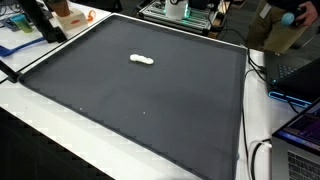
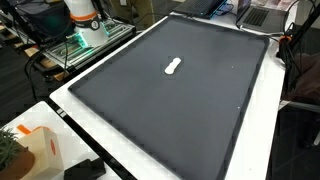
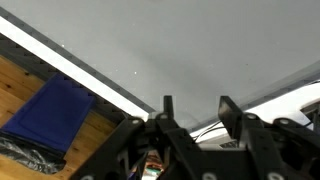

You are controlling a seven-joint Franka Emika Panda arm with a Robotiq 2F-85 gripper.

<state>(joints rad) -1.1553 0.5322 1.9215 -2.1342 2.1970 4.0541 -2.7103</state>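
Only the wrist view shows the gripper [image 3: 196,110]. Its jaws are pulled in partway, with a narrowish gap between them and nothing in that gap, so it's empty. It hangs high above the dark mat [image 3: 200,40] and isn't touching anything. To the left of it in that view, the table edge [image 3: 70,62] runs as a white strip. Past that there's wooden floor [image 3: 18,85] with a blue cloth [image 3: 50,112] lying on it. I can't find the gripper in either exterior view, so I can't say exactly where over the mat it is.

The only thing on the mat is a small white piece [image 1: 142,60]. In an exterior view it lies flat toward the far side, left of the middle. From the opposite angle the white piece [image 2: 173,67] looks closer to the centre, well away from every edge. I can't make it out for sure in the wrist view.

Off the mat, there's a laptop [image 1: 303,150] and some cables [image 1: 262,150] on the right, and a cardboard box [image 2: 40,148] at a near corner.

As for progress, my read is basically zero: nothing's gripped, nothing's in contact, and the white piece is just lying out on its own. Getting down to it and closing on it is all left to do.
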